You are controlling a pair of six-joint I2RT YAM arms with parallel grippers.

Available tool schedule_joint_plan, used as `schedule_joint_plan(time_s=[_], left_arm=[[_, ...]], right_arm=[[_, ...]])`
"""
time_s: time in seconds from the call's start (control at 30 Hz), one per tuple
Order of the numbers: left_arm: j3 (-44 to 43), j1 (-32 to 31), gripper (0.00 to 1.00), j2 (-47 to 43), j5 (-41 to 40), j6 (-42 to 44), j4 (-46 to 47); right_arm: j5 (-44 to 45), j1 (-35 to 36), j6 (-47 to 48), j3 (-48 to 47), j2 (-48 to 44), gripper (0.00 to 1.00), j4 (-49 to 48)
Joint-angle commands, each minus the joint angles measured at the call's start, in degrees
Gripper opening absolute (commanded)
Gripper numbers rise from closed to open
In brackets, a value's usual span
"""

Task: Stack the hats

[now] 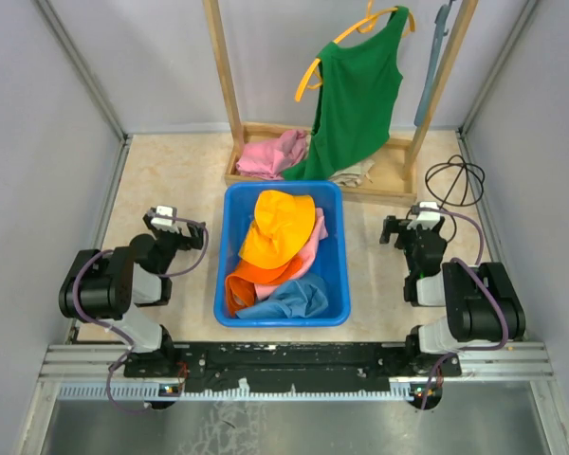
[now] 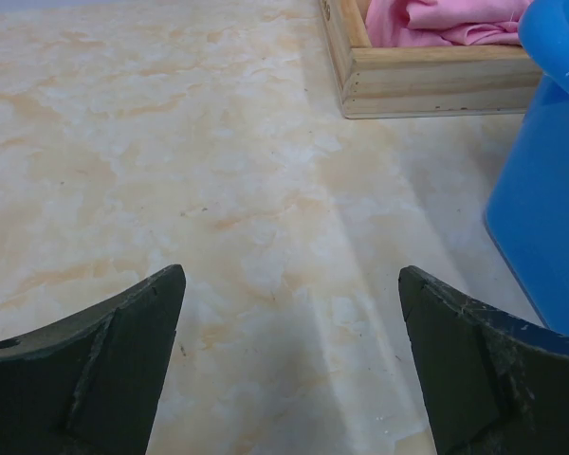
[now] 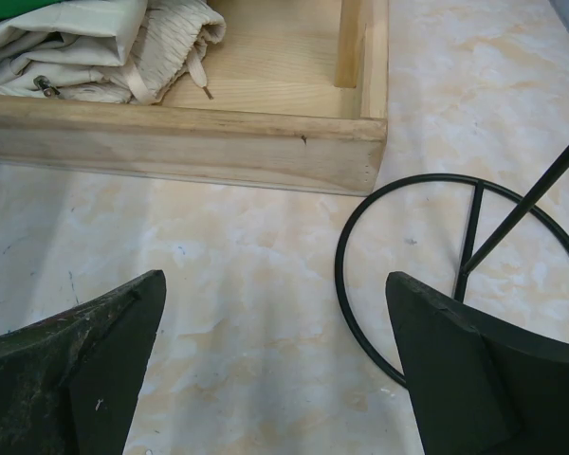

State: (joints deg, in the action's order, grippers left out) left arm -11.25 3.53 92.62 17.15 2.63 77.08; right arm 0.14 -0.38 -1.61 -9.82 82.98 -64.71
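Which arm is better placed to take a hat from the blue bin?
Probably left: the left gripper sits nearer the blue bin, whose wall shows in its wrist view. The right gripper faces the wooden tray.

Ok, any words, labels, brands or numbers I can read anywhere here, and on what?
None can be read in any view. The yellow-orange hat, bright orange hat, pink hat and light blue hat are plain; the blue bin, green tank top and wooden tray show no print or label.
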Motion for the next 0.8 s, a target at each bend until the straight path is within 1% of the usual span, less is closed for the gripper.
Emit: schedule_joint_plan(time_s=[0.0,0.47,0.57,0.6,0.63,0.7,0.73,0.77], left_arm=[[-0.86,0.14,0.99,-0.99,0.59,0.40,0.45],[-0.84,0.06,0.99,-1.04,0.52,0.37,0.44],[-1.45,0.01,0.99,-0.87,-0.09,0.40,-0.45],[-2.16,-0.61,0.99,-1.12,-1.56,0.78,-2.27],[-2.04,-1.43,0.99,-1.41,-3.06,1.17,-2.57],[-2.48,-1.66,1.00,-3.14,-4.58,0.65,-3.92],[-3.92,-1.64,0.99,-4.78,-6.14,0.23,-7.39],[-6.22,-1.62,0.99,-6.79,-7.73,-0.48,-15.94]], right_arm=[[0.91,0.21,0.38,-1.33,-0.11,0.99,-3.61],[1.07,0.21,0.18,-1.67,0.05,0.99,-3.18],[2.51,0.32,0.05,-0.89,-0.87,0.99,-4.15],[4.89,0.81,-0.18,0.04,-2.38,0.99,-4.92],[8.23,1.44,-0.25,0.50,-4.72,0.99,-3.93],[9.67,2.33,0.02,-1.22,-11.45,0.99,4.29],[9.96,2.41,-0.32,-2.78,-14.70,0.99,9.94],[10.23,2.49,-1.52,-4.72,-17.43,0.99,17.06]])
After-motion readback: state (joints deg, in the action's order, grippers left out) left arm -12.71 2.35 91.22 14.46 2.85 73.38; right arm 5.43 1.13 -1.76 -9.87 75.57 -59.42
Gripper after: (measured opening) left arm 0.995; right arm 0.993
